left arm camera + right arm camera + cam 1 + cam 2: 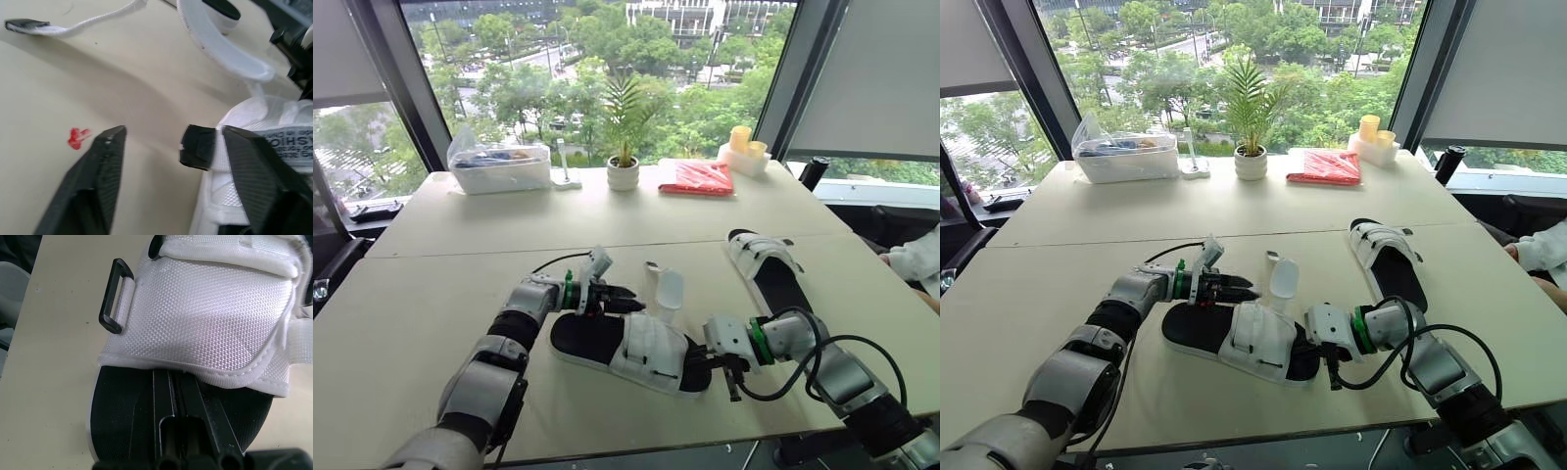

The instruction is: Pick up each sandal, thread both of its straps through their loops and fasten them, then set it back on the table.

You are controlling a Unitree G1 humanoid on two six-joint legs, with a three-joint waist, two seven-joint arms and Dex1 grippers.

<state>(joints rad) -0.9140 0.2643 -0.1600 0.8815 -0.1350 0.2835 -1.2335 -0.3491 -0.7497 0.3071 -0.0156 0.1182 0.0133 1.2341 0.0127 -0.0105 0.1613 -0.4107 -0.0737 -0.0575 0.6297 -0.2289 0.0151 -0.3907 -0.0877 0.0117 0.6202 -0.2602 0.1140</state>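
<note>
nearest me the right gripper has its two black fingers pressed together and pushed flat along the black footbed at the toe of the near sandal, under the white upper. i take that as a way to pin the shoe to the table while the other arm works. the black loop on the upper's side stands empty. at the far edge of that sandal the left gripper is spread wide, one finger against the upper, with a black strap tip between the jaws but not pinched, lined up for a grab, i'd guess. just past it a loose white strap curls up unfastened. farther right lies the second sandal, flat and apart. by the window sit a potted palm and a red packet.
</note>
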